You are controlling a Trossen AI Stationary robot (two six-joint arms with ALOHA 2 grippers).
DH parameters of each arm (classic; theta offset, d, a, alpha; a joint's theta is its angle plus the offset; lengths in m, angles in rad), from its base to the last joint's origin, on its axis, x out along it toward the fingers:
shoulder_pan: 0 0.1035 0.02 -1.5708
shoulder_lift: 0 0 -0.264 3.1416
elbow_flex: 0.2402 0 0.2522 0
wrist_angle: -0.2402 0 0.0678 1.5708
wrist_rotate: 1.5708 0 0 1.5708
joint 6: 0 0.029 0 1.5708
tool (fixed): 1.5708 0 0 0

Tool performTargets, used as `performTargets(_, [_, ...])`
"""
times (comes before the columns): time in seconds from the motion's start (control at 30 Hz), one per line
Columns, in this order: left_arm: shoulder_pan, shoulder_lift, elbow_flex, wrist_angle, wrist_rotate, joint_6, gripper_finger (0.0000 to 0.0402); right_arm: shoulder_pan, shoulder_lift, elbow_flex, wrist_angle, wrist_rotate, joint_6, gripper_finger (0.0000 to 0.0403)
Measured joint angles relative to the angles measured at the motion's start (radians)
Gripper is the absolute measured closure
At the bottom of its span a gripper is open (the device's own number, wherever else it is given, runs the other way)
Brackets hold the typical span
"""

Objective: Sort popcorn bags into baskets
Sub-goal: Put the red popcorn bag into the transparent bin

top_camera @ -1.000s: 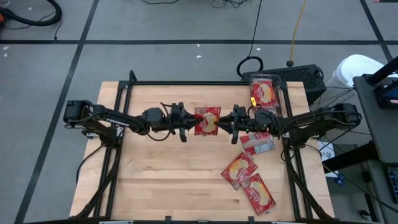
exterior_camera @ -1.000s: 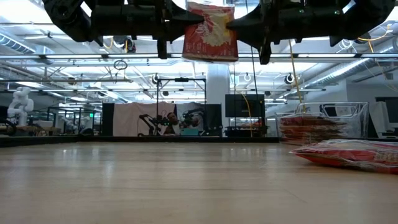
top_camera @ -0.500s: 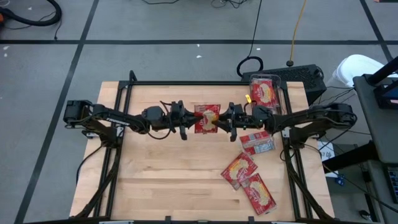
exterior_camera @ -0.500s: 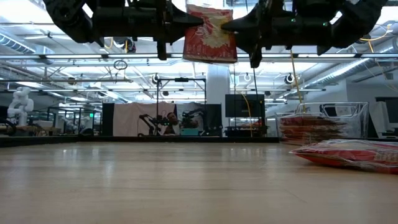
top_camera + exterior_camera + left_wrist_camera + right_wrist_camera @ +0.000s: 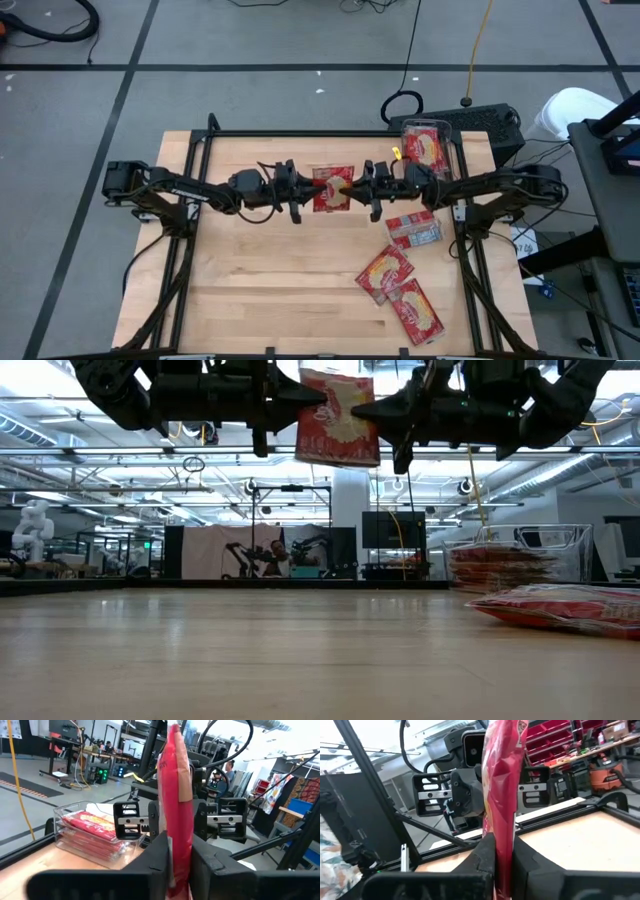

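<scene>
**Holding one popcorn bag between both claws**

Hanging above the middle of the wooden surface [image 5: 260, 290], a red popcorn bag [image 5: 333, 190] is held between the two claws. I see my left claw [image 5: 311, 190] opening at its left edge, and my right claw [image 5: 351, 188] clenched on its right edge. From the low camera the bag [image 5: 337, 417] sits well clear of the surface, upright between the two arms.

The clear basket [image 5: 428, 150] stands at the far right corner with red packets stacked inside. Three more popcorn bags lie on the right side: one showing its grey-white back [image 5: 414, 230], and two red ones [image 5: 385, 272] [image 5: 418, 312] nearer the front edge, overlapping each other.
</scene>
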Motion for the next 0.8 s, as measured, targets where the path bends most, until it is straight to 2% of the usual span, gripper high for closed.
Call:
performTargets(0.13, [0.0,0.0,0.0,-0.005,0.001,-0.007,0.0262,-0.031,-0.028,0.0,-0.033,-0.047,0.025,0.0381])
performTargets(0.27, [0.0,0.0,0.0,-0.015,-0.005,-0.007,0.0175,-0.073,-0.117,0.0,-0.166,-0.086,0.022,0.0392])
performTargets(0.4, [0.001,0.0,0.0,-0.057,-0.005,-0.007,0.0127,-0.132,-0.246,0.0,-0.387,-0.086,0.014,0.0396])
performTargets(0.5, [0.001,0.0,0.0,-0.096,-0.006,-0.008,0.0123,-0.186,-0.351,0.002,-0.567,-0.085,0.016,0.0391])
performTargets(0.6, [0.001,0.0,0.0,-0.113,-0.006,-0.005,0.0136,-0.252,-0.434,0.037,-0.778,-0.085,0.011,0.0388])
performTargets(0.8, [-0.003,0.0,0.0,-0.159,-0.005,0.0,0.0172,-0.424,-0.501,0.199,-1.162,-0.086,-0.078,0.0391])
